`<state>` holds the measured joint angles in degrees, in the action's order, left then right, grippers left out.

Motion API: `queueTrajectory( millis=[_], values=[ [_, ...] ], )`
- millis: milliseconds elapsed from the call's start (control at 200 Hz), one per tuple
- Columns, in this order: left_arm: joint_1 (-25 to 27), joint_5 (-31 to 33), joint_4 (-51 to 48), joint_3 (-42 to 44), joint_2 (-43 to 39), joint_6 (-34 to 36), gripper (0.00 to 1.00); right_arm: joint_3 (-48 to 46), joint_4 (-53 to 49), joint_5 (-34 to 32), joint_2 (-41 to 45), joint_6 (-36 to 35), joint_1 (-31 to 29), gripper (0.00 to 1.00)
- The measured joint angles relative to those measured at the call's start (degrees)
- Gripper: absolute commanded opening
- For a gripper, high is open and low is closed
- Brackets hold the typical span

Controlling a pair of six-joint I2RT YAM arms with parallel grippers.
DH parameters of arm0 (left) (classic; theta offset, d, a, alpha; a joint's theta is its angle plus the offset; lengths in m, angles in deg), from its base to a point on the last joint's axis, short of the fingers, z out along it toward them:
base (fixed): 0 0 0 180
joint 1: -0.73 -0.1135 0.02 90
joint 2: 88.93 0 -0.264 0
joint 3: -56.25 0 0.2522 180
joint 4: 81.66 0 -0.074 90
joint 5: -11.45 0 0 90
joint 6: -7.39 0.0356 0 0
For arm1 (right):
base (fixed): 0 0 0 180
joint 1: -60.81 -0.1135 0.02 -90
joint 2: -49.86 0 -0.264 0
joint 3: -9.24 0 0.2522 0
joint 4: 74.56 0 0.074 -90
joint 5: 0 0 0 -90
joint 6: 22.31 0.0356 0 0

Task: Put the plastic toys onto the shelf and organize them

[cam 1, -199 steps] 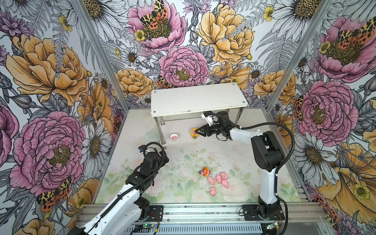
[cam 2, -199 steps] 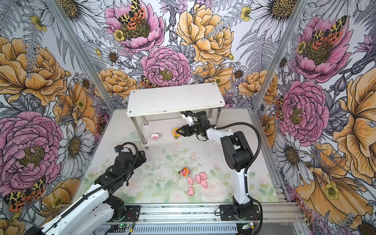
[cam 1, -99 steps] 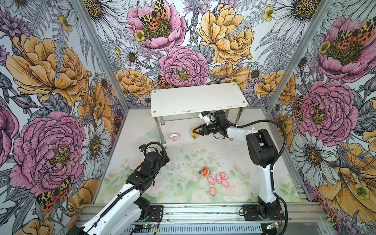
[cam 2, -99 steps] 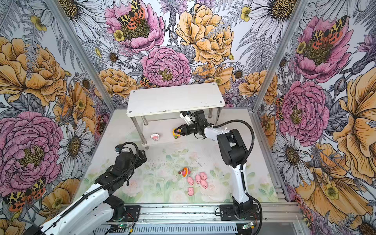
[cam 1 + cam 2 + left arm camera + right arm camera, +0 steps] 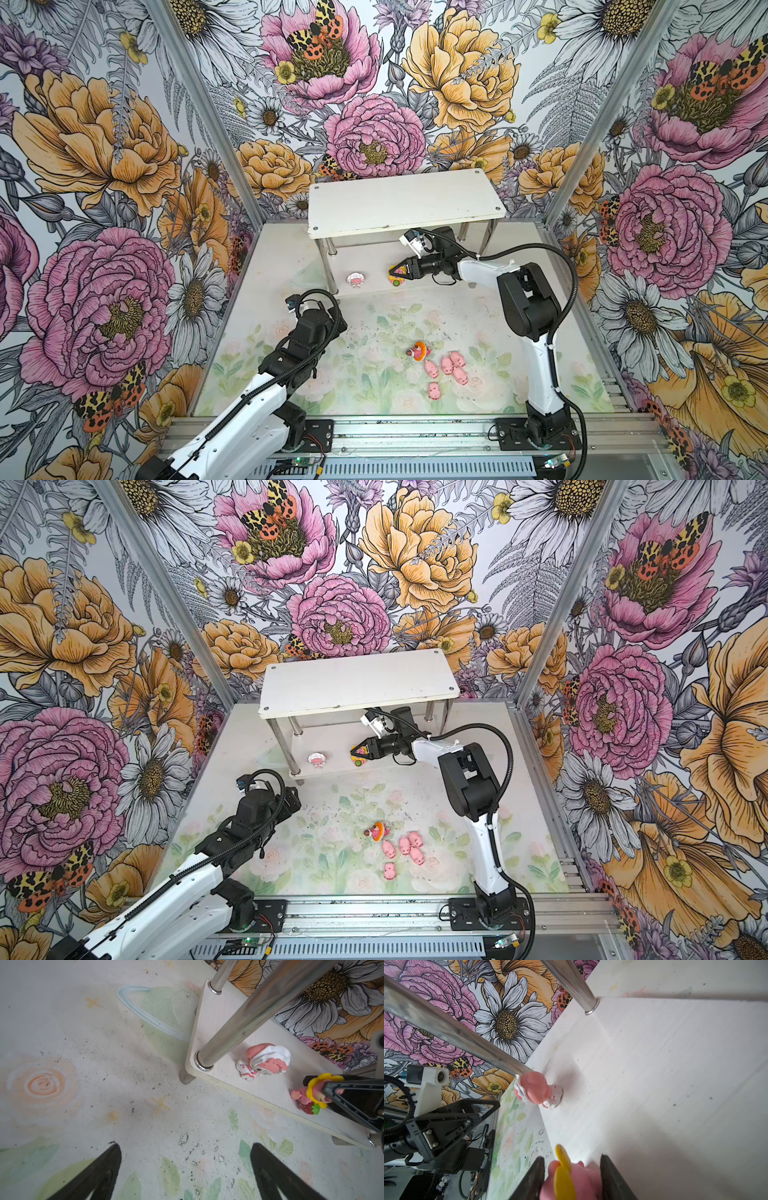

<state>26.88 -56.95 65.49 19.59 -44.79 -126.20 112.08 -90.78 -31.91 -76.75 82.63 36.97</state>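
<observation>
Shelf (image 5: 407, 203): the lower tier carries the hooded pig (image 5: 356, 279) and sunflower pig (image 5: 571, 1180). Right gripper (image 5: 402, 270) reaches in sideways, fingers (image 5: 536, 1176) either side of the sunflower pig's head. They look to be touching it, but I cannot tell if it is clamped. Left gripper (image 5: 185, 1145) is spread wide, empty, over the mat (image 5: 83, 1064). Orange figure (image 5: 419, 350) and small pigs (image 5: 446, 365) are on the mat, nearer the right arm.

Bright, even light; soft shadows lie on the shelf (image 5: 654, 1064). Wrist views bend at their edges, and the close right hand (image 5: 572, 1169) blurs.
</observation>
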Motion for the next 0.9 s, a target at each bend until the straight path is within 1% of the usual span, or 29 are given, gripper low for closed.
queueTrajectory(
  millis=[746,816,901],
  values=[
    [0.79,0.48,0.02,-0.68,0.24,-0.04,0.98,5.2,-5.55,2.03,-2.45,-3.06,-0.61,0.41],
    [0.9,0.48,0.02,-0.68,0.24,-0.17,0.99,5.29,-6.05,2.01,-2.45,-3.54,-0.81,0.42],
    [1.01,0.52,0.02,-0.68,0.24,-0.22,0.99,5.33,-6.56,1.99,-2.45,-4.04,-0.96,0.45]
  ],
)
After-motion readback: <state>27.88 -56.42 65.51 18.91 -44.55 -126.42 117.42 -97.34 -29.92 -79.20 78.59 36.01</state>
